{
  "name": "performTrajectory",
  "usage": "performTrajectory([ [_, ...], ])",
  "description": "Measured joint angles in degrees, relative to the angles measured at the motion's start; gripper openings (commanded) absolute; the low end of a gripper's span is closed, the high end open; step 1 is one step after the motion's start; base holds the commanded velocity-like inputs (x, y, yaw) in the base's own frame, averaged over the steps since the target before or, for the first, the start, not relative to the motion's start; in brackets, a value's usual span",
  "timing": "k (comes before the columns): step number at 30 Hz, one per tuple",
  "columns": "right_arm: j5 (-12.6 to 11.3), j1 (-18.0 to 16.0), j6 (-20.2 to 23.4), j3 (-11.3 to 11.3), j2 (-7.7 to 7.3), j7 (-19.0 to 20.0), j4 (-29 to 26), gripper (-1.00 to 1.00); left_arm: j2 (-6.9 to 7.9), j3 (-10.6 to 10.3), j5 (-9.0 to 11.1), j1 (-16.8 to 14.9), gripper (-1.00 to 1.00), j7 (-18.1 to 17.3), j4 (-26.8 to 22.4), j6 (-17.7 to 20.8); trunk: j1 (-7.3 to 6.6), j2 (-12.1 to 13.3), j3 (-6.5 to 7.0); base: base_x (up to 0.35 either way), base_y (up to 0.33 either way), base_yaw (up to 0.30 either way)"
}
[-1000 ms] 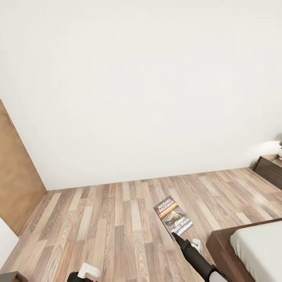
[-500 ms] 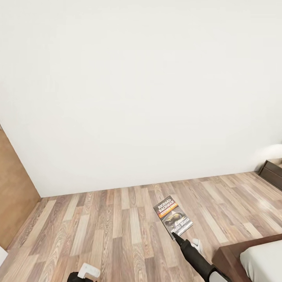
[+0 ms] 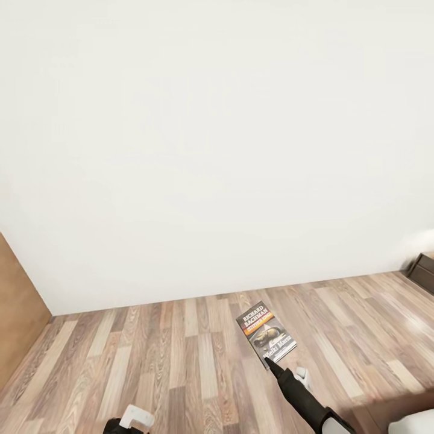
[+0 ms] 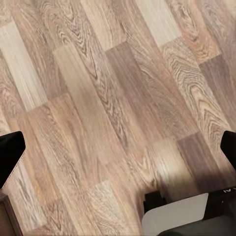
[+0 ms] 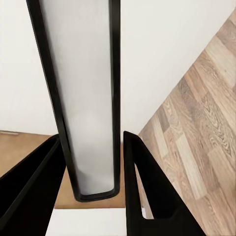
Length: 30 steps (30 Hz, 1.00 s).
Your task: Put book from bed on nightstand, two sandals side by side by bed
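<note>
One book (image 3: 266,333) is what matters right now, and the right gripper (image 3: 267,360) has it pinched by its near edge, cover up, so the paperback juts out ahead of the fingertips and hangs over the wood-plank floor (image 3: 169,355). From the right wrist view you get it edge-on: the pale block of pages (image 5: 81,93) runs straight out between the two dark fingers (image 5: 147,191), which press in on either side of it. That's a grip near one end with most of the book cantilevered beyond the claw, so I'd say it could droop or twist if the arm jerks.

Over on the other side, the left gripper (image 4: 118,155) is spread wide and carrying nothing, its fingertips well apart, with bare planks beyond and between them.

Ahead of the book there's plain white wall (image 3: 205,138). Off to the right of the right claw, at the far edge of the room, a dark piece of furniture (image 3: 424,265) just peeks in; it may be the nightstand, too little shows to be sure. A corner of the bed (image 3: 416,418) sits low and close to the right of that arm.

The step in hand looks like carrying the book to a nightstand. To do it well: turn gently, keep the wrist level so the cover stays flat, don't loosen the squeeze, and bring the book above the stand's top before lowering.
</note>
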Motion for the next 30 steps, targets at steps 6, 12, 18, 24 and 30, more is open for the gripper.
performTrajectory([
  [6, 0.00, 0.01, 0.02, 0.02, -0.01, 0.03, -0.02, -1.00, -0.01, 0.00, 0.00, -0.01, 1.00, 0.00, 0.02, 0.02, 0.00, 0.00, 0.00, 0.339, 0.032, -0.110],
  [12, 0.00, 0.01, 0.05, 0.01, -0.06, 0.07, -0.02, -1.00, -0.01, 0.00, 0.00, -0.02, 1.00, 0.00, 0.04, 0.00, 0.00, 0.00, 0.00, 0.339, 0.085, -0.230],
  [18, 0.00, 0.03, 0.04, -0.01, -0.04, 0.08, -0.02, -1.00, -0.01, 0.00, 0.00, -0.01, 1.00, 0.00, 0.06, 0.00, 0.00, 0.00, 0.00, 0.339, 0.102, -0.241],
  [24, 0.00, 0.02, 0.05, -0.01, -0.06, 0.02, -0.01, -1.00, 0.00, 0.00, 0.00, 0.00, 1.00, 0.00, 0.07, 0.00, 0.00, 0.00, 0.00, 0.337, 0.109, -0.094],
  [30, 0.01, 0.03, 0.02, 0.05, -0.01, 0.00, -0.01, -1.00, -0.01, 0.00, 0.00, -0.01, 1.00, 0.00, 0.04, 0.02, 0.00, 0.00, 0.00, 0.330, 0.121, -0.058],
])
